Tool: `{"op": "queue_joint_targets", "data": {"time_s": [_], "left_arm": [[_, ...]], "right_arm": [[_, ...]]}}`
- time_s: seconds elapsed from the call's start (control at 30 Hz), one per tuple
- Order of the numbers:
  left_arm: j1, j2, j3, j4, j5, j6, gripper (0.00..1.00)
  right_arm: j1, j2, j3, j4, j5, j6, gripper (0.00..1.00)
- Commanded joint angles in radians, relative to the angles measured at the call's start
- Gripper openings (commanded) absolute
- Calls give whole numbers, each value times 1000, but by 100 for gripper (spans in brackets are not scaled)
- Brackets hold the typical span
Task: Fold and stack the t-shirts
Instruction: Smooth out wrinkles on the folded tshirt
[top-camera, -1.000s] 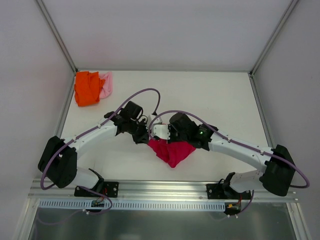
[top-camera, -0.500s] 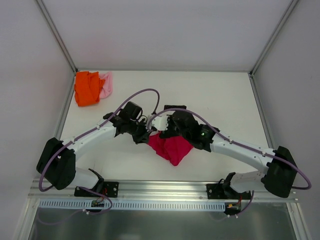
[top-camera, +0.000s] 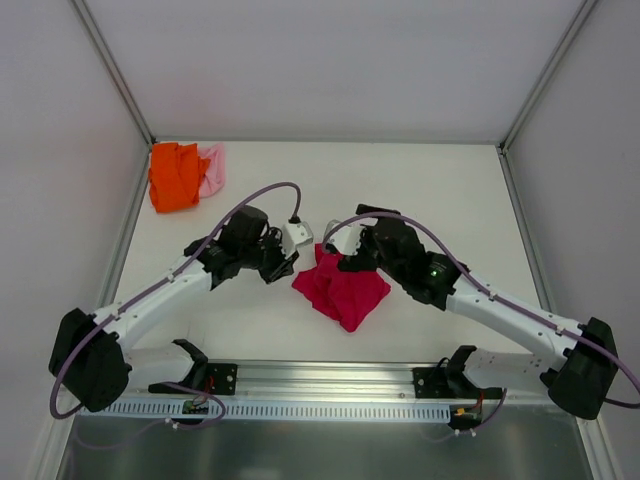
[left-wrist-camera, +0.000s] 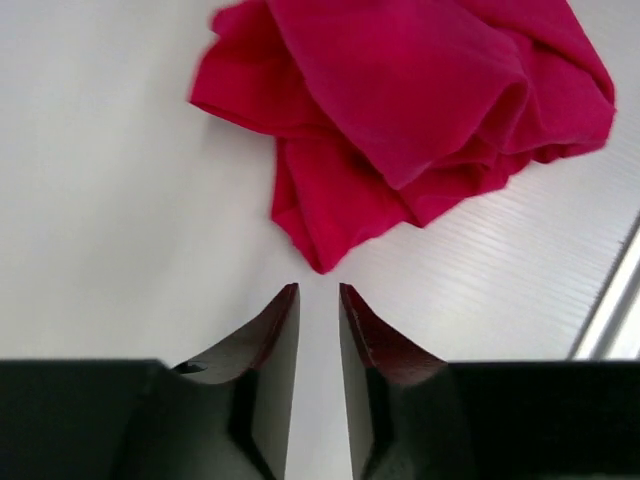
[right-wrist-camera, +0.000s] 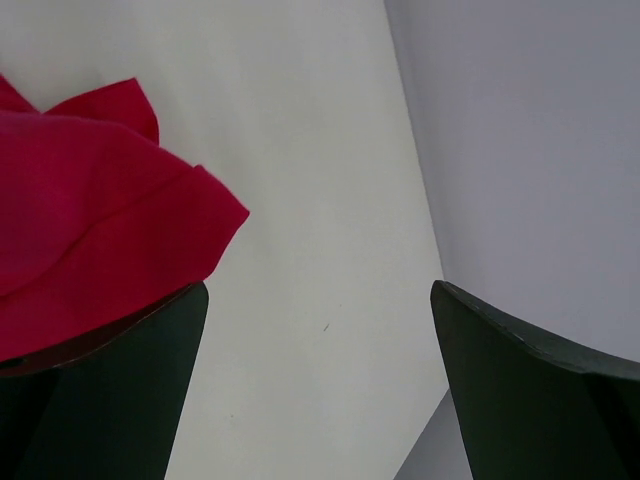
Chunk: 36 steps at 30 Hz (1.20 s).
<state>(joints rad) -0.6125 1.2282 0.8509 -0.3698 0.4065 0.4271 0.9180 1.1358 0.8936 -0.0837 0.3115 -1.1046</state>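
- My right pincer (right-wrist-camera: 320, 290) just went wide apart, releasing the crimson t-shirt (top-camera: 342, 288).
- My left pincer (left-wrist-camera: 318, 290), barely apart, holds nothing.
- The shirt lies crumpled, not folded.

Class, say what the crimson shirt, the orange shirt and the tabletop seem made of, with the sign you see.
Crimson shirt: soft matte cloth, perhaps knit; it slumps in loose folds. Orange shirt: matte cloth too, bunched and creased. Tabletop: hard, smooth white sheet, flat and unwrinkled; material unclear.
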Motion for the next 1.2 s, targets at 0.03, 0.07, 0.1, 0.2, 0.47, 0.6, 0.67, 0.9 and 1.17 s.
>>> {"op": "queue_joint_targets", "data": {"time_s": [0.03, 0.07, 0.1, 0.2, 0.47, 0.6, 0.67, 0.9, 1.17], "left_arm": [[68, -117, -36, 182, -173, -89, 30], [86, -130, -39, 210, -179, -94, 46], [103, -143, -50, 229, -219, -117, 61], [149, -183, -59, 268, -264, -120, 92], [207, -213, -49, 224, -264, -74, 99], [223, -214, -38, 189, -256, -60, 99], [227, -216, -33, 183, -249, -59, 99], [227, -199, -32, 183, -238, -62, 99], [229, -211, -36, 177, -218, -65, 99]], "right_arm": [[-60, 1, 48, -129, -106, 69, 100], [-77, 10, 59, -175, -117, 95, 100], [-85, 18, 61, -180, -144, 103, 100], [-90, 70, 39, -150, -198, 109, 100], [-103, 303, 88, -130, -435, 130, 100], [-140, 422, 191, -232, -612, 144, 100], [-145, 465, 212, -241, -653, 129, 100], [-142, 561, 301, -323, -729, 97, 100], [-143, 431, 151, -48, -406, 60, 100]]}}
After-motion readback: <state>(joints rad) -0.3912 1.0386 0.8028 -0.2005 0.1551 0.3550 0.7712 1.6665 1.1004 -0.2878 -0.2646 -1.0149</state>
